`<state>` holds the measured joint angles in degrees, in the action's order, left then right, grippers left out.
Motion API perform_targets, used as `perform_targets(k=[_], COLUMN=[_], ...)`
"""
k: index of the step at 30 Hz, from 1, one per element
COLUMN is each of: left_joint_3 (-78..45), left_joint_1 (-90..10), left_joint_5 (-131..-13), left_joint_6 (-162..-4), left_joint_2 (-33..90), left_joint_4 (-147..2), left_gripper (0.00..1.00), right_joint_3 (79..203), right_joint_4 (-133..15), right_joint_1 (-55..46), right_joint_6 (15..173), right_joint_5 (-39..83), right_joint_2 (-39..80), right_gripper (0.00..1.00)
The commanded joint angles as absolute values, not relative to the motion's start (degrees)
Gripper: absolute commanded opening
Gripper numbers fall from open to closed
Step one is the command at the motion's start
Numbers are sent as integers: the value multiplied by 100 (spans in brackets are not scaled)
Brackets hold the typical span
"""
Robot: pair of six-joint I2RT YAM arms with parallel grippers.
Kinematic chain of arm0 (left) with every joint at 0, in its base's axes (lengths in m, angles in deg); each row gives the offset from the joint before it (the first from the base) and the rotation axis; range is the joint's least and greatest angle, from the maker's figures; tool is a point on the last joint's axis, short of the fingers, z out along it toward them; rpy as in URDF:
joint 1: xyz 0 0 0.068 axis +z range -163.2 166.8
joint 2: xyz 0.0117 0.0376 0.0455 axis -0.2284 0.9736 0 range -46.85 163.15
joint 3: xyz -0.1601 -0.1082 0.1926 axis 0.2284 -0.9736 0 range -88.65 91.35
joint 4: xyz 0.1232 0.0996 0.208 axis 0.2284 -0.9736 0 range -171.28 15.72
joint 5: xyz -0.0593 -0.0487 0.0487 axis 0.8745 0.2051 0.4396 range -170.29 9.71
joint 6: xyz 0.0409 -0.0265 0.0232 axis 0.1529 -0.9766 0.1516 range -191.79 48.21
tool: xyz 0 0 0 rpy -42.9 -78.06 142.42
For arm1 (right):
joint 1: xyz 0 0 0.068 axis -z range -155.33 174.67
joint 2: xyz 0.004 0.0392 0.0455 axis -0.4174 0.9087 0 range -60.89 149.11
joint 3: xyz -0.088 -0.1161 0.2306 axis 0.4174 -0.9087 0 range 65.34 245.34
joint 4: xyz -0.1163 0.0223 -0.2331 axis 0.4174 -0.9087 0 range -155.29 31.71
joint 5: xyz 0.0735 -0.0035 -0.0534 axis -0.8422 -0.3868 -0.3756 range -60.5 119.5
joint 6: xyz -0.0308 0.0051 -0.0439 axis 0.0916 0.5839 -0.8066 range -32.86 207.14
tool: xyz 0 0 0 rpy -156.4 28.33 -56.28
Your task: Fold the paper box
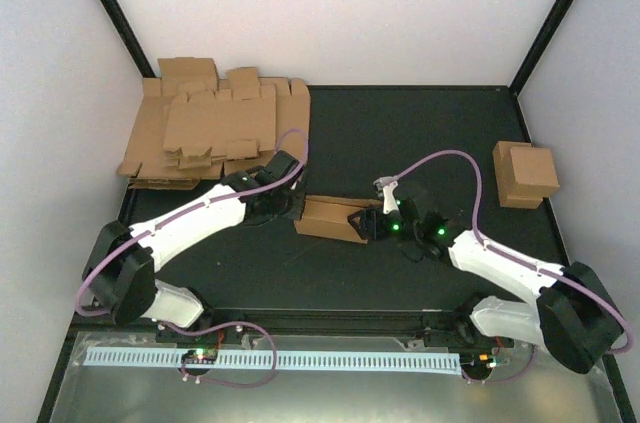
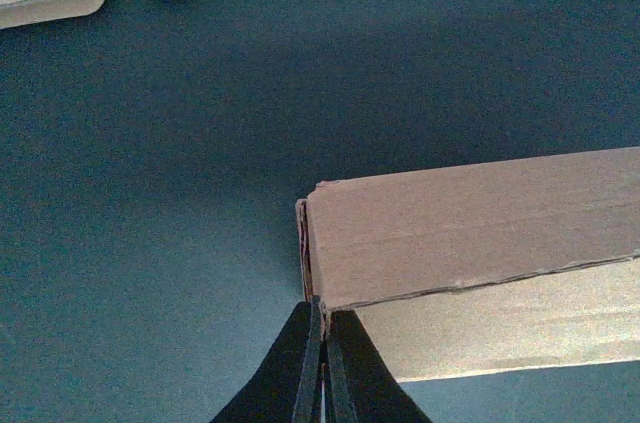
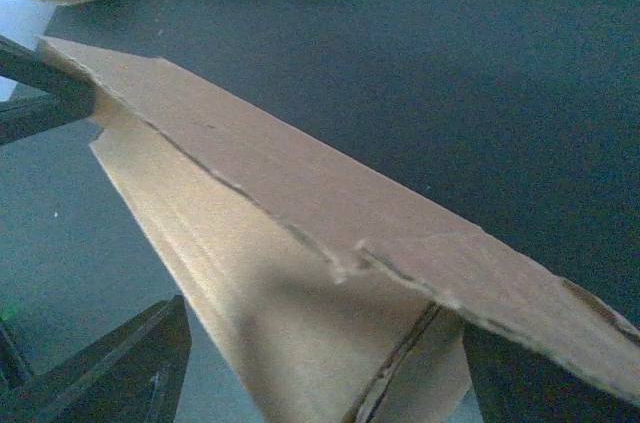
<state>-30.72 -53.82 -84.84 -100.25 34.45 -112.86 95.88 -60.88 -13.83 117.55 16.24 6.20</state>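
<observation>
Roughly above the middle of the dark tabletop (image 1: 430, 133) the paper box (image 1: 328, 218) is held up, half formed: a long trough of brown cardboard with its walls raised and one long flap leaning over the top, not closed down. Its left end is pinched by the left gripper (image 2: 320, 321), whose fingers (image 2: 350, 383) are pressed together on the thin edge of the end wall at the box's corner. Its right end is straddled by the right gripper (image 1: 366, 225), whose jaws are spread wide to either side of the walls; a gap is seen between one finger (image 3: 130, 363) and the cardboard, so no clamping is shown there. A pile of flat blanks (image 1: 210, 128) is stacked at the far left corner of the tabletop, and a closed cardboard box (image 1: 525, 173) is set near the right edge, well apart from both arms
</observation>
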Motion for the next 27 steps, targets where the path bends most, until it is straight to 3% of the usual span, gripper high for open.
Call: perform_targets(k=[1,7,21,23,27], left_joint_3=[-3171,-3196,-3337,-3329,-3365], left_joint_1=[-5362,-5352,-5346,-5346,-5352], left_joint_5=[-8287,-8191,-8047,-8029,-8004], left_joint_6=[-9906,-9892,-9890,-9882,-9894], left_joint_2=[3418,3407,3302,3291,3261], left_joint_4=[-11514,-11425,-11310,-11309,-11278], left_gripper=[2,2,2,2,2], right_joint_3=[9771,9673,10154,10383,10541], right_joint_4=[-6198,-6932,-7886,-8102,-8125], right_joint_1=[-1452,-1374,-1078,-1081,-1091], right_joint_6=[11410,11287,10422,10229,10184], right_joint_5=[1811,2225,2463,2461,2109], right_joint_2=[259,-309,-867,-609,-92], right_gripper=[80,87,86,84,69])
